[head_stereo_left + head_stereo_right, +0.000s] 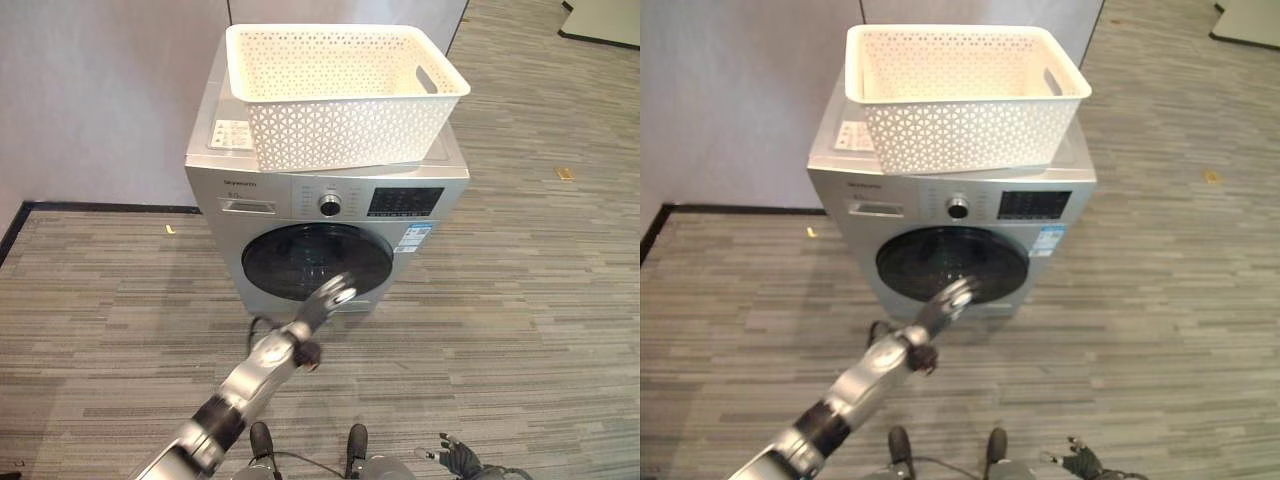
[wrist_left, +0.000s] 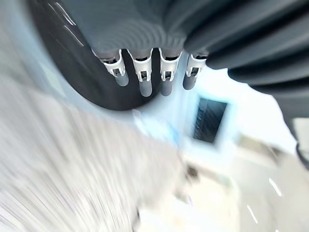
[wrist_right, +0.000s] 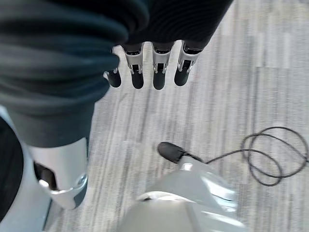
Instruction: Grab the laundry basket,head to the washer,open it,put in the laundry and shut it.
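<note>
A white perforated laundry basket (image 1: 340, 95) stands on top of the silver front-loading washer (image 1: 300, 195); I see no laundry inside it. The washer's round dark door (image 1: 290, 258) looks closed. My left hand (image 1: 330, 295) is stretched out in front of the door's lower right edge, blurred with motion. In the left wrist view its fingers (image 2: 145, 79) are straight and point at the dark door glass (image 2: 72, 63), holding nothing. My right hand (image 1: 460, 458) hangs low at my side; its fingers (image 3: 145, 72) are relaxed over the carpet.
The washer backs onto a grey wall (image 1: 100, 90) with a black baseboard. Striped grey carpet (image 1: 520, 300) spreads to both sides and in front. The knob (image 1: 329, 205), display and detergent drawer (image 1: 248, 206) sit above the door. A small yellow scrap (image 1: 565, 173) lies far right.
</note>
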Motion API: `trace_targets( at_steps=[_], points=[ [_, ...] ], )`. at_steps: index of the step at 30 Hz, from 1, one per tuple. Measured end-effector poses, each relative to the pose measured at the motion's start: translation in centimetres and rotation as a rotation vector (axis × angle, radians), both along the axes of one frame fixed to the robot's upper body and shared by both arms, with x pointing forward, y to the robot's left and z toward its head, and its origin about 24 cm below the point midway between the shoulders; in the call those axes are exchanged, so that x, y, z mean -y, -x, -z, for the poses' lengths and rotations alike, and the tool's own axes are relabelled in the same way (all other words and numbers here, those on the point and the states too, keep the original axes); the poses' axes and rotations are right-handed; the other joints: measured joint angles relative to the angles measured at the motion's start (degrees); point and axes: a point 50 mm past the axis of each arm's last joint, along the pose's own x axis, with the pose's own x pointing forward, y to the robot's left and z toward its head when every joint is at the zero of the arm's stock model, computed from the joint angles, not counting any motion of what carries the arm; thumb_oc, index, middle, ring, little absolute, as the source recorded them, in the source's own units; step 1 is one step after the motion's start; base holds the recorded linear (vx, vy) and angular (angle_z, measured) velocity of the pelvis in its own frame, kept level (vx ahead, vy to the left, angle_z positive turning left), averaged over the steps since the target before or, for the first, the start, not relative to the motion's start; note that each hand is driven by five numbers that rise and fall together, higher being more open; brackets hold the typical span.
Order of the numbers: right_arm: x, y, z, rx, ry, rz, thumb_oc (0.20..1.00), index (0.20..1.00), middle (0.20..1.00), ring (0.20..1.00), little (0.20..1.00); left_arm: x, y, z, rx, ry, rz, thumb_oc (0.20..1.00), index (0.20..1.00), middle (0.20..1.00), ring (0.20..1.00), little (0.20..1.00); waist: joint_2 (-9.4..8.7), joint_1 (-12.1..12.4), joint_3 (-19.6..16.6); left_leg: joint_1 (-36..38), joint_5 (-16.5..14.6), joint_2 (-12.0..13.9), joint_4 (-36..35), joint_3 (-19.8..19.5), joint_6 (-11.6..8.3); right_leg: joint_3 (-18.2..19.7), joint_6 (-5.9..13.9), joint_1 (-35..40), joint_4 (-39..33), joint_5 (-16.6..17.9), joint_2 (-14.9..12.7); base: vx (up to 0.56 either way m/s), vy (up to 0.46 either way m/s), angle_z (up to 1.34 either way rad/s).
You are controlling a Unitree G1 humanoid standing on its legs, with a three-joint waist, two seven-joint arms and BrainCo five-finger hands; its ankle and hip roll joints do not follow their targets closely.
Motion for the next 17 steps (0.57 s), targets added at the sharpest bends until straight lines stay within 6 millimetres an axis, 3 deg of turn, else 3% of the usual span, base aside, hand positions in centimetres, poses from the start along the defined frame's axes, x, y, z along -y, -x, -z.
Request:
trace_targets(
  at_steps=[2, 6, 9, 15, 17],
  points=[
    [-0.1, 1.0, 0.3, -0.024, -0.005, 0.007, 1.0, 1.0, 1.0, 1.0, 1.0, -3.4, 2.8, 2.9, -0.116, -0.078, -0.096, 1.0, 1.0, 1.0, 1.0, 1.0, 0.28, 1.21, -0.01, 1.15, 0.0, 0.19, 0.0, -0.2, -0.13, -0.36, -0.17, 1.3, -0.01, -0.24, 0.24, 0.0, -0.021, 0.07],
    [-0.1, 1.4, 0.3, -0.016, -0.015, 0.022, 1.0, 1.0, 1.0, 1.0, 1.0, -9.5, 8.9, 6.3, -0.303, -0.21, -0.243, 1.0, 1.0, 1.0, 1.0, 1.0, 2.02, 4.69, -0.84, 1.62, -0.51, -0.15, -0.04, -1.72, -0.71, -1.28, 0.42, 2.39, -0.01, -1.19, 0.02, -0.02, -0.036, 0.18],
    [-0.4, 1.0, 0.2, 0.002, -0.04, 0.019, 1.0, 1.0, 1.0, 1.0, 1.0, -10.7, 11.2, 7.4, -0.367, -0.234, -0.277, 1.0, 1.0, 1.0, 1.0, 1.0, 2.5, 5.75, -1.35, 1.7, -0.48, -0.36, -0.27, -2.23, -0.71, -1.97, 0.48, 3.05, -0.01, -1.21, -0.14, -0.04, -0.027, 0.14],
    [-0.5, 1.3, 0.2, 0.021, -0.067, 0.092, 1.0, 1.0, 1.0, 1.0, 1.0, -13.3, 18.0, 11.3, -0.67, -0.304, -0.442, 1.0, 1.0, 1.0, 1.0, 1.0, 2.63, 5.73, -2.83, 3.13, -0.47, -0.47, -0.29, -3.38, -0.65, -3.01, 0.02, 5.01, 0.0, -1.67, -0.06, -0.03, -0.015, 0.09],
    [-0.2, 1.7, 0.4, -0.001, -0.057, 0.105, 1.0, 1.0, 1.0, 1.0, 1.0, -13.7, 21.2, 12.6, -0.826, -0.321, -0.525, 1.0, 1.0, 1.0, 1.0, 1.0, 2.86, 6.3, -3.86, 3.4, -0.66, -0.45, -0.3, -3.56, -0.78, -3.3, -0.1, 5.6, -0.01, -2.03, -0.05, 0.0, -0.003, 0.05]
  ],
)
